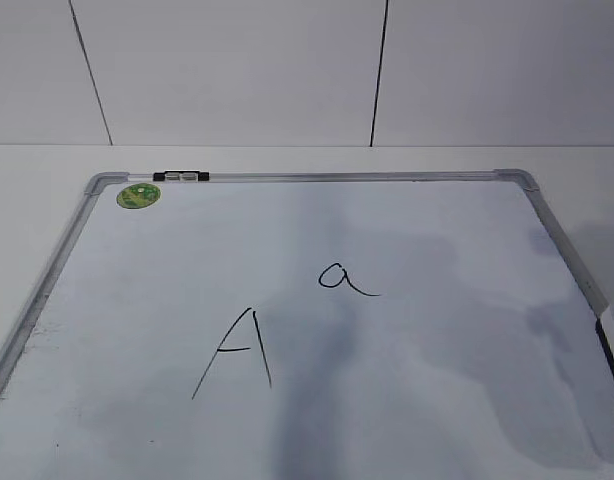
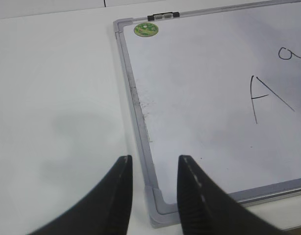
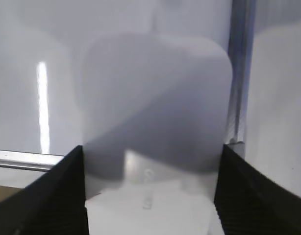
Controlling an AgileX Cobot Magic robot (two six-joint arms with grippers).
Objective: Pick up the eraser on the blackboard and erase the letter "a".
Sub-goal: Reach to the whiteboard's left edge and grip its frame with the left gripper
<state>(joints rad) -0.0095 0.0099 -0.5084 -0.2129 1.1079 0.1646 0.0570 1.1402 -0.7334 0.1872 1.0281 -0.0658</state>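
On the left side, the left gripper (image 2: 154, 196) hangs over the near left corner of the blackboard (image 1: 407, 420), with its two black fingers (image 2: 192, 191) a small way apart and nothing between them; one finger is above the bare white table (image 2: 52, 98), the other above the grey corner piece (image 2: 158, 210). From there the silver frame (image 2: 136, 98) runs away toward the far edge of the table, where a round green sticker (image 1: 138, 195) sits in the far left corner of the board and a small black and silver clip (image 1: 186, 177) lies on the far rail. Toward the middle of the board a large angular capital "A" (image 1: 237, 350) is drawn, and just to the right of it, a little farther from the near edge, is the letter "a" (image 1: 344, 279) with its tail stroke, well apart from both grippers. The board surface around both letters is free, with only soft shadows on it. On the right side, the white eraser (image 3: 155, 147) is held up above the near right corner of the board and fills the space between the wide-open black fingers (image 3: 47, 196) of the right gripper (image 3: 150, 191), which stand at both its sides. In the exterior view only a white and black piece (image 1: 612, 335) shows at the right border.
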